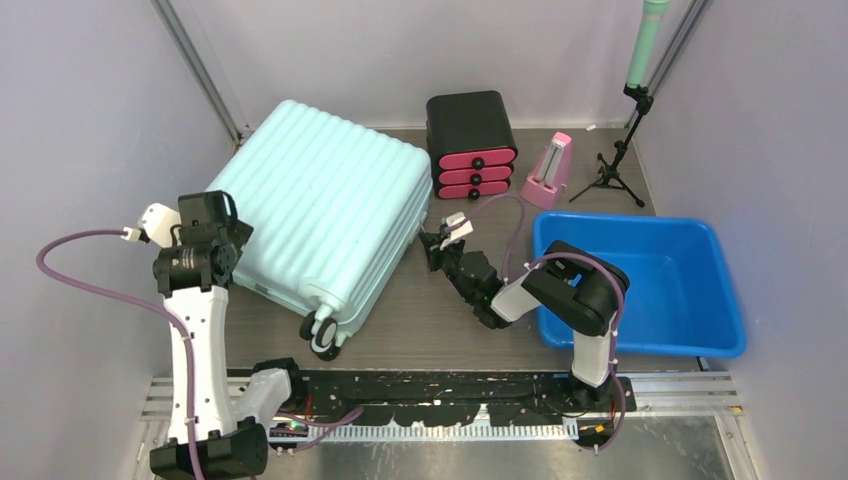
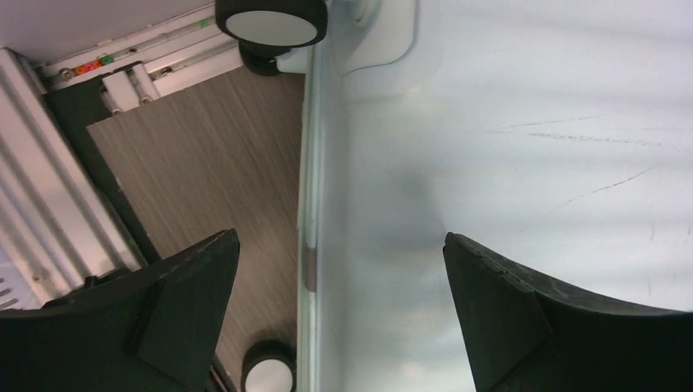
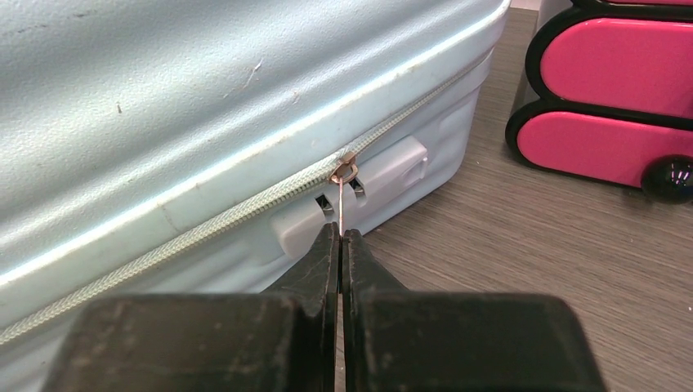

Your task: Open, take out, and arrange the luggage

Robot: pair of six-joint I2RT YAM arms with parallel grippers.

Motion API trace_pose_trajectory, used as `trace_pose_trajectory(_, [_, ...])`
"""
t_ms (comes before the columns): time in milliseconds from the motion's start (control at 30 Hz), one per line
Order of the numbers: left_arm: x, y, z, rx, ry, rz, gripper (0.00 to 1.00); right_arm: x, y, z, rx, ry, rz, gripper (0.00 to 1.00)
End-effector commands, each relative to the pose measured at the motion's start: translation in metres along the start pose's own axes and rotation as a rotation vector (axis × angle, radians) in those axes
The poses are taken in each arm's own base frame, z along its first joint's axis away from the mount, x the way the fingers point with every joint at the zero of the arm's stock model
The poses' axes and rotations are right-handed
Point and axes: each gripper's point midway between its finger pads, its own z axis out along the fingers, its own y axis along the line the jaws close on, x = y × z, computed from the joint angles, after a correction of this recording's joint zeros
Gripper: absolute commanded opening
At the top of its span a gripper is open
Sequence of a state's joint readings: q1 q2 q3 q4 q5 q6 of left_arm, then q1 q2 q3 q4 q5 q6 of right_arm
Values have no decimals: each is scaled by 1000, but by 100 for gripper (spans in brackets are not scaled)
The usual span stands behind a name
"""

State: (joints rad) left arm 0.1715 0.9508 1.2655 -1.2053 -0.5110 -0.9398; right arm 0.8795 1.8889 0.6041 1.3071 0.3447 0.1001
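One suitcase (image 1: 320,215) lies shut and flat on the table (image 1: 440,320), the right gripper (image 3: 339,245) pinched on the zipper pull (image 3: 342,204) at its right edge and the left gripper (image 2: 340,241) spread wide astride its left edge, with bare table separating it from one tub (image 1: 680,290).

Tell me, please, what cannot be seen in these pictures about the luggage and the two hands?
Inside of the luggage: all views, it is closed.
Lower end of the zipper pull: right wrist view, hidden between the right hand's shut fingers.
Left hand: top view, its own wrist covers the fingertips; left wrist view, contact with the luggage unclear.
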Motion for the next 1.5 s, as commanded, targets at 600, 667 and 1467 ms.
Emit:
trace_pose_trajectory(600, [-38, -97, 88, 189, -163, -28, 95, -14, 39, -25, 20, 25, -32, 0])
trace_pose_trajectory(667, [-42, -107, 92, 225, -181, -37, 94, -14, 46, -26, 11, 27, -38, 0])
trace_pose_trajectory(1467, [-39, -230, 51, 490, -105, 424, 100, -19, 114, -22, -17, 4, -20, 0])
